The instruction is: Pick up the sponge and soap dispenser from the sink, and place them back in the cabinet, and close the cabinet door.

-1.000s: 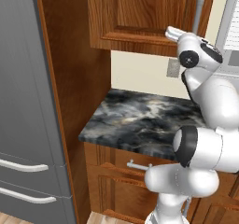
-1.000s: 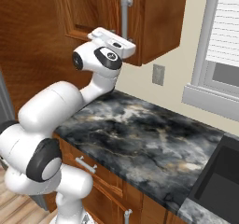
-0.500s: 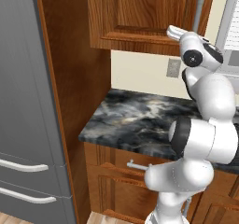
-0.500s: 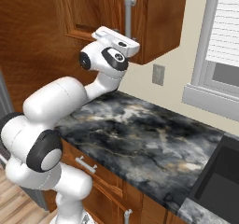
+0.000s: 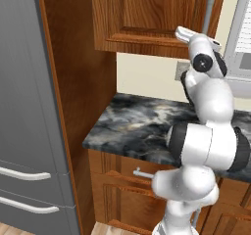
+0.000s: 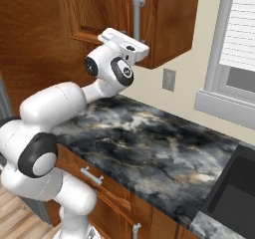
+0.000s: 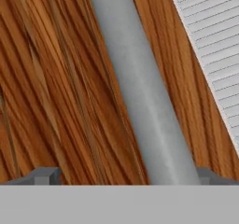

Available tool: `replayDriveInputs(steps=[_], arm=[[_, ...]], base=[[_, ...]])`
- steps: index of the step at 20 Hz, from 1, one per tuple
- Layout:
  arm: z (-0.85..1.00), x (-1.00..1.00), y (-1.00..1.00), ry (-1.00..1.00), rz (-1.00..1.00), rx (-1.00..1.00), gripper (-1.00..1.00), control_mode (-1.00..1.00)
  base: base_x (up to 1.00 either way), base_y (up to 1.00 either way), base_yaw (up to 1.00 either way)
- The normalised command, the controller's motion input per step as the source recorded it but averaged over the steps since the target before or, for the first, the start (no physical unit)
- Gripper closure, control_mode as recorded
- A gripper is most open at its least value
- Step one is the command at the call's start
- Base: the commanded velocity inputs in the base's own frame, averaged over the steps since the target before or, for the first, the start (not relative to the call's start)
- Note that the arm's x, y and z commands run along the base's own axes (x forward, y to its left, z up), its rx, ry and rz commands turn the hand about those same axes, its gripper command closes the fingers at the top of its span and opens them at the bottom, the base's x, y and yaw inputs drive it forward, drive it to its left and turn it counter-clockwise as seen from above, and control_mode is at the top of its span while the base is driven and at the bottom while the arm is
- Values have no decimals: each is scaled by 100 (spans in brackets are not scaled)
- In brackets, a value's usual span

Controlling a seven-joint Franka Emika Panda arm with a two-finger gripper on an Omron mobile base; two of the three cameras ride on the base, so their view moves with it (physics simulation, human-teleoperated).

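hand view: my gripper [image 7: 123,174] spread wide, tips either side of the cabinet door's [image 7: 56,78] grey bar handle [image 7: 140,92]; nothing gripped; wood-grain door behind.

A dark marble counter [image 6: 149,148] sits over brown drawers [image 5: 122,173] with small silver handles. A tall grey fridge [image 5: 24,106] stands at one end. A window with white blinds [image 6: 241,39] and a wall outlet [image 6: 169,79] are on the cream wall.

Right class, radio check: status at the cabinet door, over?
Gripper open, fingertips either side of the bar handle. Cabinet door looks shut. Nothing in the way.
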Motion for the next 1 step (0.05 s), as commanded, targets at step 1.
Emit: replayDriveInputs(steps=[1], arm=[[-4, 9, -10, 0, 2, 0, -100, -100]], base=[[0, 0, 0]])
